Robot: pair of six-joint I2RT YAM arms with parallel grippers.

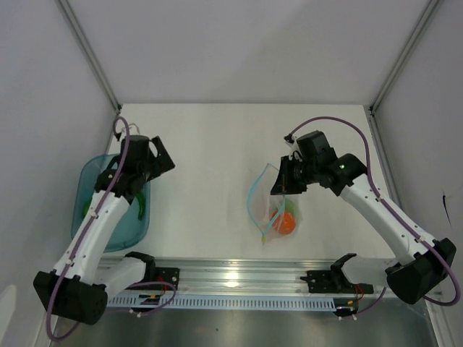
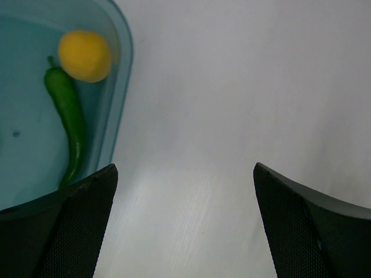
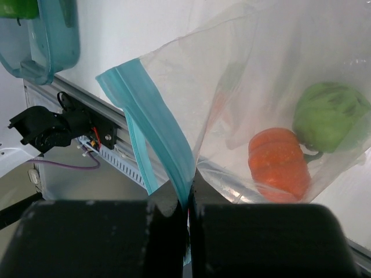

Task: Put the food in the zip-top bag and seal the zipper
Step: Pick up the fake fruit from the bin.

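Bagging looks partly done. The right arm's fingers [image 3: 168,231] are pinched tight on the light blue zipper [image 3: 152,124], holding up that edge of the clear bag [image 1: 269,189] so the mouth gapes wide over the worktop [image 1: 210,144]. Two pieces sit inside the bag: an orange fruit [image 3: 279,164] and, touching it, a green fruit [image 3: 330,116].

Over on the left, the other arm's fingers [image 2: 64,231] are spread as wide as they go, holding nothing, just beside the teal tray [image 2: 120,81]. A yellow fruit [image 2: 85,55] and a slim chili [image 2: 69,116] lie in that tray, touching each other. The right wrist view catches one more green piece [image 3: 17,7] at the tray's corner.

By the look of it, that makes two pieces in and three to go. The zipper is plainly unsealed, so pressing it shut along its length comes last.

As for writing, no brand, label or lettering can be read on the bag, the tray or the arms.
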